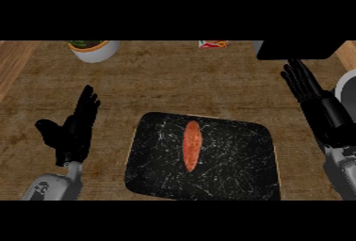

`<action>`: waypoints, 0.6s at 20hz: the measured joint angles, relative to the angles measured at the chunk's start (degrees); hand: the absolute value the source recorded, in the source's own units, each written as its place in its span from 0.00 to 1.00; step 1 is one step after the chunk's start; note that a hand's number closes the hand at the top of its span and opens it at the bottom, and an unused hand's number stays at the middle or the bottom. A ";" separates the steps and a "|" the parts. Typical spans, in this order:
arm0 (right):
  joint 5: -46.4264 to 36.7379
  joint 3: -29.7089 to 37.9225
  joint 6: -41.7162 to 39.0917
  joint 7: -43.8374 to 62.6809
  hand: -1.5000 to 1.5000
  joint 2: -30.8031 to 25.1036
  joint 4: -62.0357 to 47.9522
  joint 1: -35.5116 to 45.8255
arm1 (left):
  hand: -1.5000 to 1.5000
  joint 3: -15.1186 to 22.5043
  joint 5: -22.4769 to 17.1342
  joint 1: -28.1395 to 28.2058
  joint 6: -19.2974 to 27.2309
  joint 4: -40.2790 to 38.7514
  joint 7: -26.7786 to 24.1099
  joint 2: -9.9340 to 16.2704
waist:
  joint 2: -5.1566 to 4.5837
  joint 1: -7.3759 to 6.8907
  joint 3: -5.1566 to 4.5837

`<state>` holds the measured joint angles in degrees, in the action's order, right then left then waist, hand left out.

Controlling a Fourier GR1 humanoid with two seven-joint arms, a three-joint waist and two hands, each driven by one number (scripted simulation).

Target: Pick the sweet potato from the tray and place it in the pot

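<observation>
Sweet potato point(192, 145) lies lengthwise mid tray point(240, 176), both robot hands apart w/ straight fingers, left robot hand point(71, 132) resting left of tray, right robot hand point(316, 106) far right by pot point(348, 92), so your grab may roll the potato sideways off-centre.

Orange sweet potato point(192, 146); black tray point(236, 183) w/ white speckles (marble-like); brown woodgrain counter point(181, 80).

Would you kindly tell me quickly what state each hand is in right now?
Left hand: open, fingers straight, holding nothing.
Right hand: open, fingers straight, holding nothing.
The orange oblong sweet potato lies untouched.
</observation>
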<state>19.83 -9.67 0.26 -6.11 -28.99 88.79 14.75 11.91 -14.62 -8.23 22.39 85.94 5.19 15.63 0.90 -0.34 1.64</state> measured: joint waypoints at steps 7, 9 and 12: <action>6.26 -0.63 -15.61 -1.65 1.00 -1.58 -3.10 11.31 | 0.50 -1.51 1.00 -4.98 -1.93 3.26 -2.71 2.30 | -1.04 -2.97 -1.41; 0.54 -0.83 -15.62 -4.59 0.00 -3.41 -7.50 13.64 | 0.50 -2.51 0.04 -6.85 -3.18 3.23 -3.24 2.61 | -1.53 -3.12 -1.53; -5.73 -2.26 -19.05 -14.81 0.00 -3.86 -14.83 14.76 | 0.50 -3.54 -0.74 -8.36 -4.11 3.47 -3.21 2.91 | -1.83 -2.88 -1.48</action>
<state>14.10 -11.93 -18.79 -20.93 -32.85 73.96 29.51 8.37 -15.36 -16.59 18.27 89.42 1.98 18.55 -0.93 -3.22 0.16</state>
